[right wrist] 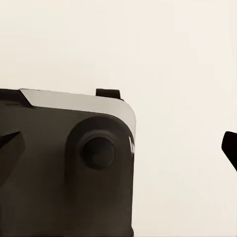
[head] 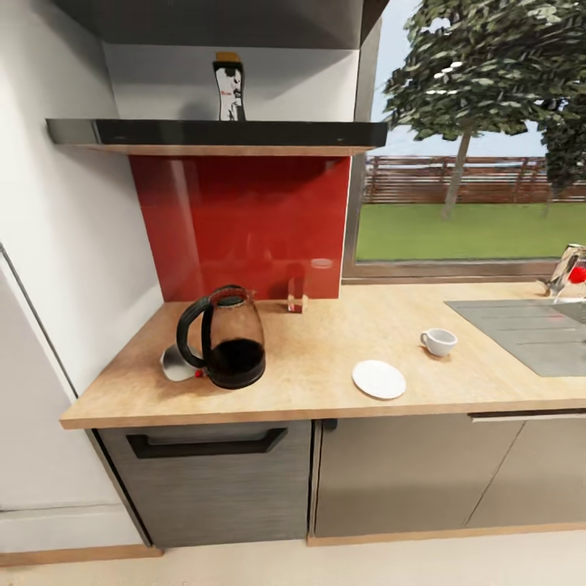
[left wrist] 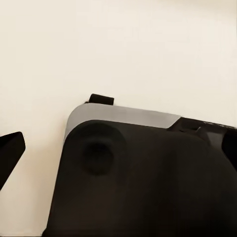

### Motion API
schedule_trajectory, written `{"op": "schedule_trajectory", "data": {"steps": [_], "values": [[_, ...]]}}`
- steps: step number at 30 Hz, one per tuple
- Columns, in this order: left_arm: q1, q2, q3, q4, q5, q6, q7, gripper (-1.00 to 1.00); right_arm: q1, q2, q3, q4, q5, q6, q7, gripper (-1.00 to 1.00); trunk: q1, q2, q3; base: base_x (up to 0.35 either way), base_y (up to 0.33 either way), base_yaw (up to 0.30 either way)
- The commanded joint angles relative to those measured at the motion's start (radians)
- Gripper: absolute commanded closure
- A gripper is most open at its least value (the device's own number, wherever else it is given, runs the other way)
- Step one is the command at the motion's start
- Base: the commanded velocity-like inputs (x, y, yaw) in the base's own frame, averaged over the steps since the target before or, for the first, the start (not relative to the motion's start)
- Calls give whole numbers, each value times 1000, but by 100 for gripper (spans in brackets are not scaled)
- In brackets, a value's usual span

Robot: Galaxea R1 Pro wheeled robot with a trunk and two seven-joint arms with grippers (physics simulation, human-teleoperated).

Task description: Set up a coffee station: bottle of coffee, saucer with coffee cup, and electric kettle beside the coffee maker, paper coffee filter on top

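Kettle [head: 230,340] upright, handle leftward

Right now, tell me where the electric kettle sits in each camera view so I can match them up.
Head view: the electric kettle stands on the left part of the countertop, in front of the red backsplash and left of the saucer.
Left wrist view: a dark housing against a pale surface.
Right wrist view: a similar dark housing against a pale surface.
Shared landmark: the silver-edged dark housing links the two wrist views.
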Motion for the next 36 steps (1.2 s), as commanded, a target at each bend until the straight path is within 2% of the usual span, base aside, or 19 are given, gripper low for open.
{"op": "schedule_trajectory", "data": {"steps": [1,14,15,16,17,18,20,25,26,28,30,31,32,35,36], "values": [[0,0,-6,4,7,-4,0,-100,-1,2,1,1,7,-2,-5,-100,-1,0,-1,-216,-59,1],[0,8,5,12,22,-8,6,-100,-1,5,-5,-9,6,0,0,-100,-1,0,-1,-41,-11,0],[0,17,14,5,97,65,70,-100,-1,44,-5,-351,-12,288,-13,-100,-1,0,-1,0,0,0],[0,17,14,5,99,71,73,-100,-1,49,-5,-397,-14,328,-19,-100,-1,0,-1,0,0,0],[0,17,14,4,102,80,77,-100,-1,59,-6,-491,-17,396,-33,-100,-1,0,-1,0,0,0],[0,18,12,4,102,88,81,-100,-1,83,-4,-723,-20,497,-72,-100,-1,0,-1,0,0,0],[0,18,9,5,101,86,81,-100,-2,101,1,-916,-19,575,-91,-100,-1,0,-1,0,0,0],[0,18,2,9,100,49,81,-100,-2,118,8,-1172,-22,721,-97,-100,-1,0,-1,0,0,0],[0,18,2,11,100,37,81,-100,-6,129,10,-1236,-21,748,-99,-100,-1,0,-1,0,0,0],[0,18,2,12,100,29,81,-100,-10,146,11,-1299,-17,769,-103,-100,-1,0,-1,0,0,0],[0,18,2,13,100,20,81,-100,-18,178,12,-1403,-10,811,-113,-100,-1,0,-1,0,0,0],[0,19,2,13,100,18,81,-100,-26,178,13,-1418,-9,821,-118,-100,-1,0,-1,0,0,0],[0,19,2,13,99,17,81,-100,-39,178,14,-1430,-8,832,-122,-100,-1,0,-1,0,0,0],[0,20,3,12,99,11,81,-100,-170,178,37,-1463,-6,942,-153,-100,-1,0,-1,0,0,0],[0,21,3,11,99,11,81,-100,-195,178,40,-1465,-6,966,-157,-100,-1,0,-1,0,0,0]]}}
